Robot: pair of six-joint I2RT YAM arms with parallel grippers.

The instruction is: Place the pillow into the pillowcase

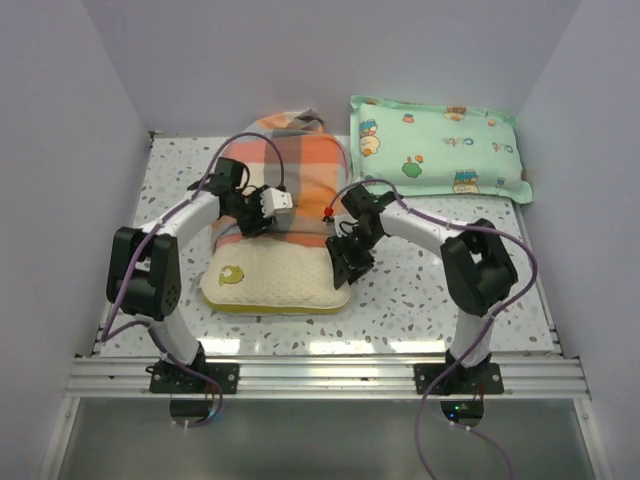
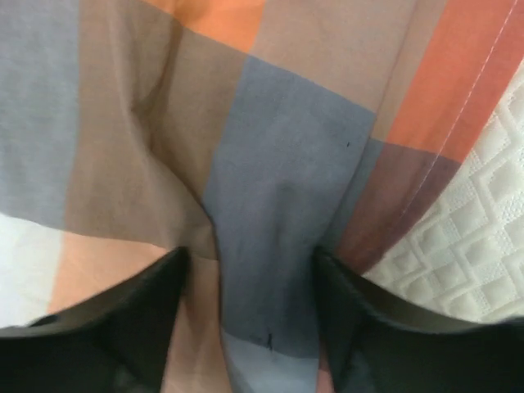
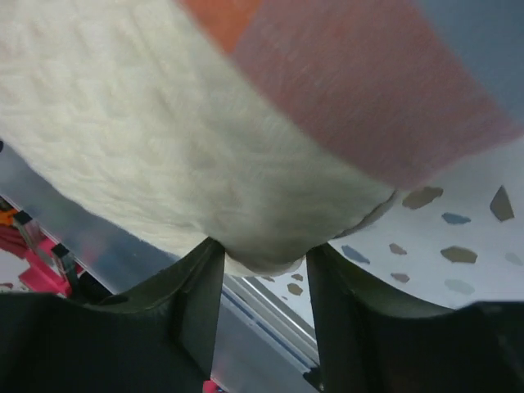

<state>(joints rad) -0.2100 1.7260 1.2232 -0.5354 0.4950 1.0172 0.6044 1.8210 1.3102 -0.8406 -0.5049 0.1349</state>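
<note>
Top external: cream quilted pillow (image 1: pixel 285 280) half in pillowcase (image 1: pixel 300 165)

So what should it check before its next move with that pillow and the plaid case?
1. The pillow started into the pillowcase: ok, far end covered, near half out.
2. The left gripper on the pillowcase: ok, fabric bunched between its jaws.
3. Its hold firm: cannot tell.
4. The right gripper at the pillow's edge: ok, edge sits between its jaws; hold cannot tell.
5. The mint-green pillow out of the way: ok, lying apart at far right.
</note>
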